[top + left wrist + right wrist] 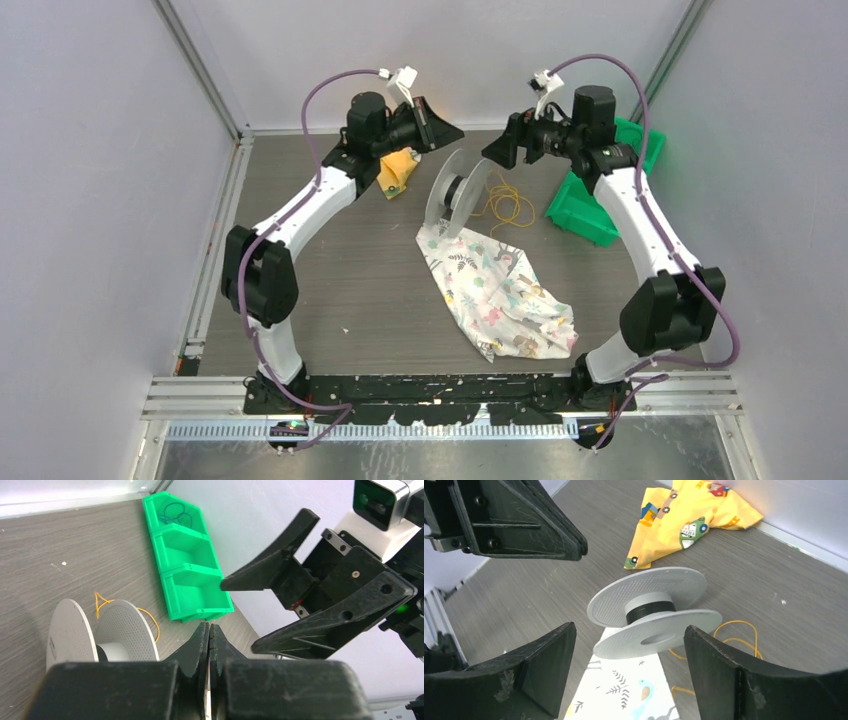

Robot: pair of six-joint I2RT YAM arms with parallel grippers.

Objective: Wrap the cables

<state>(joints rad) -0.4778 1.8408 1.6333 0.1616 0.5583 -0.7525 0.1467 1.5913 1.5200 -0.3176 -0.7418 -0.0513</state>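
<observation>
A white two-rimmed spool (458, 190) stands on its rims at the table's back middle, partly on the patterned cloth. The thin yellow cable (505, 205) lies in loose loops on the table just right of the spool, also showing in the right wrist view as cable (736, 635) to the right of the spool (649, 610). My left gripper (440, 128) hovers above and left of the spool, its jaws pressed together (209, 626) with nothing visible between them. My right gripper (495, 150) hangs above the spool's right side, standing open (629, 632) with the spool below its gap and apart from it.
A row of green bins (600, 190) sits at the back right, one holding dark wire (175, 512). A yellow printed cloth (398, 170) lies back left of the spool. A white patterned cloth (500, 290) spreads from the spool toward the front right.
</observation>
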